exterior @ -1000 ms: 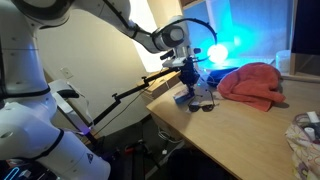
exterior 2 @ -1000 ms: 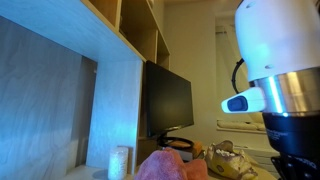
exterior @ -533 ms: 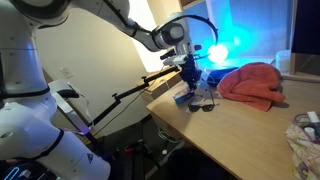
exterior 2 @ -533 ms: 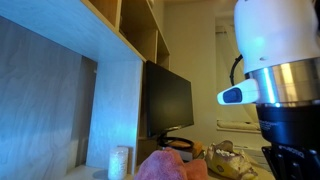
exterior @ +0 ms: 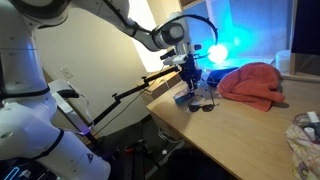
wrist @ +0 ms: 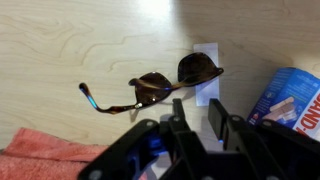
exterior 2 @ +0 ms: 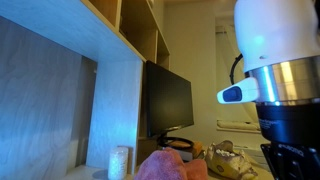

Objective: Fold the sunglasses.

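Blue-and-white packet [wrist: 296,100] half off wrist view's right edge

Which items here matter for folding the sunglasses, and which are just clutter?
Job:
- sunglasses, on the table, one arm sticking out
- gripper, open, just short of them

Lying about:
- red cloth
- blue-and-white packet
- white paper slip, partly under one lens
- monitor
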Controlling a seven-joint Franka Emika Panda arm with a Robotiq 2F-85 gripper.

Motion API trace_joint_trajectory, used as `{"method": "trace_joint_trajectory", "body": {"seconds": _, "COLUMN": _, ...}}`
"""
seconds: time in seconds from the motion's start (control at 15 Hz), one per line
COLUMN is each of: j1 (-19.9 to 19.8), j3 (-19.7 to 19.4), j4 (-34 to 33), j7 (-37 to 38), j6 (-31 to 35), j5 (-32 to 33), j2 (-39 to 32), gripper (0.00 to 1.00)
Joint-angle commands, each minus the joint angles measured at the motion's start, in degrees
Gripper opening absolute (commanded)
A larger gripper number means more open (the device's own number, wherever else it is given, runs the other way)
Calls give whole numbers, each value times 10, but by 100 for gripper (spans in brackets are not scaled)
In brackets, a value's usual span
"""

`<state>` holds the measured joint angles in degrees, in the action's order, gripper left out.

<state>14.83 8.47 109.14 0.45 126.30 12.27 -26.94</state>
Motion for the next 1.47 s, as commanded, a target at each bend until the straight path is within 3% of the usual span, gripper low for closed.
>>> {"method": "trace_joint_trajectory", "body": {"seconds": 0.0, "j1": 3, "j3": 2, "j4": 12, "j7": -2, "j6": 6, "j5": 3, "j2": 11, "gripper": 61}}
{"method": "trace_joint_trajectory", "body": {"seconds": 0.33, "j1": 14, "j3": 1, "j4": 16, "j7": 6, "j6": 12, "j5": 9, "j2": -1, "gripper": 97}}
{"method": "trace_joint_trajectory", "body": {"seconds": 0.4, "j1": 15, "j3": -2, "j4": 14, "j7": 11, "j6": 13, "j5": 10, "j2": -6, "gripper": 100}}
{"method": "trace_joint_trajectory", "body": {"seconds": 0.87, "j1": -27, "j3": -7, "j4": 12, "j7": -14, "j6": 3, "j5": -31, "j2": -10, "gripper": 100}}
{"method": "trace_joint_trajectory", "body": {"seconds": 0.93, "j1": -31, "j3": -9, "j4": 11, "j7": -10, "j6": 6, "j5": -32, "j2": -11, "gripper": 75}}
{"method": "trace_joint_trajectory", "body": {"seconds": 1.07, "j1": -35, "j3": -10, "j4": 10, "j7": -7, "j6": 4, "j5": -34, "j2": -10, "gripper": 66}}
{"method": "trace_joint_trajectory", "body": {"seconds": 1.4, "j1": -26, "j3": -13, "j4": 22, "j7": 13, "j6": 7, "j5": -20, "j2": 5, "gripper": 27}}
